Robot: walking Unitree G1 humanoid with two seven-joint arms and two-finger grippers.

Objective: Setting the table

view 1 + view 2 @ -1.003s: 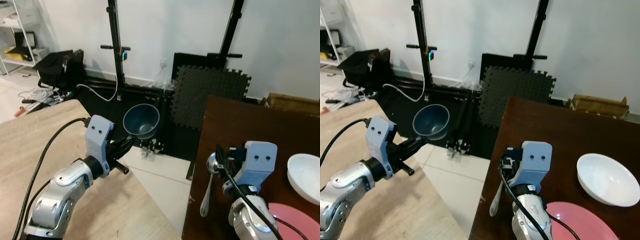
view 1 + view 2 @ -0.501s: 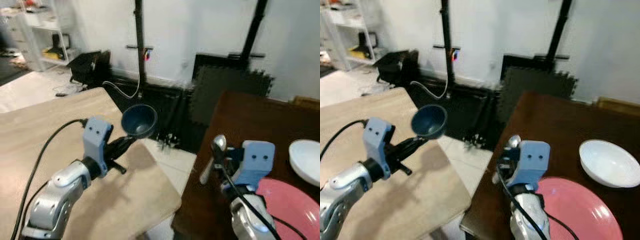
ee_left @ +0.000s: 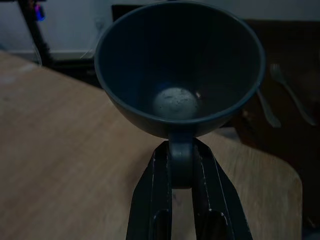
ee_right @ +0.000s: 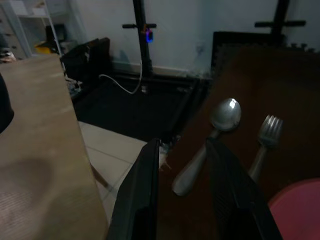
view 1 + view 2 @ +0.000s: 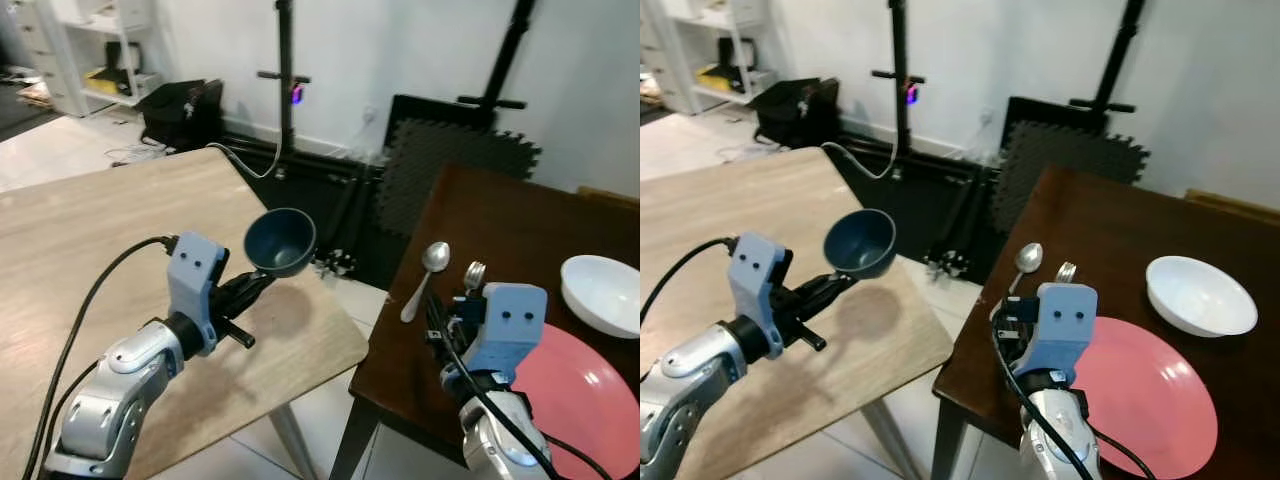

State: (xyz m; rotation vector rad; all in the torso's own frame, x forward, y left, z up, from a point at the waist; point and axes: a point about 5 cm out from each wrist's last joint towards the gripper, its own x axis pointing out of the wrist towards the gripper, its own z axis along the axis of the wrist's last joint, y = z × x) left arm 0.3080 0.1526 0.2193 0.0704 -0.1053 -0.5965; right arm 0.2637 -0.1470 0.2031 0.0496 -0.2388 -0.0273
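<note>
The light wooden table (image 5: 90,250) and the dark brown table (image 5: 1120,230) stand apart with bare floor between. The left arm reaches forward over the wooden table's corner, left gripper (image 3: 181,165) clamped on the handle of the blue cup (image 5: 281,241), held upright. On the dark table lie a pink plate (image 5: 1140,390), white bowl (image 5: 1198,296), spoon (image 5: 427,277) and fork (image 4: 263,137). The right gripper (image 4: 182,170) hovers near the dark table's edge, fingers apart, seemingly empty.
</note>
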